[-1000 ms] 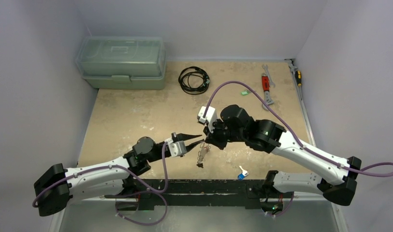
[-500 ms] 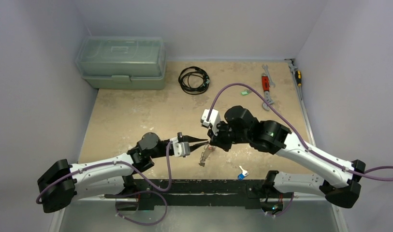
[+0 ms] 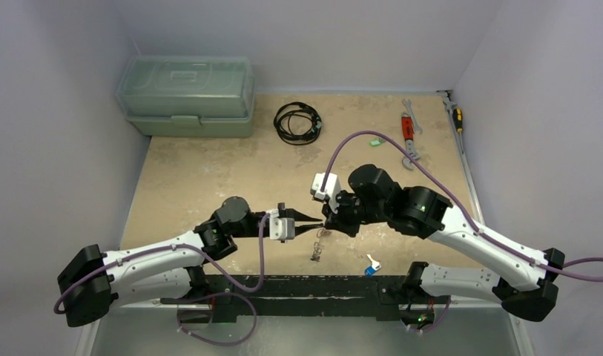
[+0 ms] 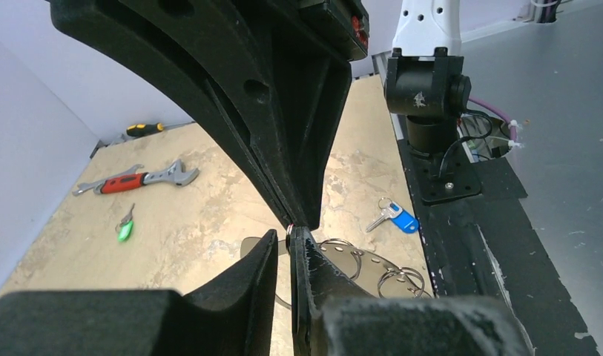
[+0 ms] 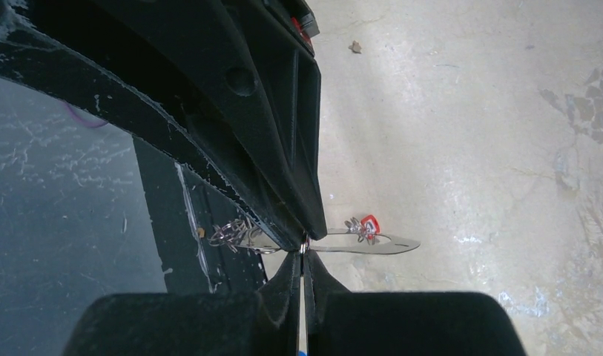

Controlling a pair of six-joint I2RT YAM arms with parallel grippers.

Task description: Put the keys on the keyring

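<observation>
The left fingers point(image 4: 242, 285) are slightly open at the thin keyring and the right fingers point(image 5: 283, 285) are squeezed shut on it, held up over the worktop point(image 3: 209, 170) with some keys point(image 5: 235, 233) dangling from it — if either one tugs or the right one lets go, it could slip and drop.

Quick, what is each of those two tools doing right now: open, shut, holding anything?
Left tool: slightly open, at the thin silvery wire keyring but not gripping it.
Right tool: closed on the same keyring, tip to tip with the left.
</observation>
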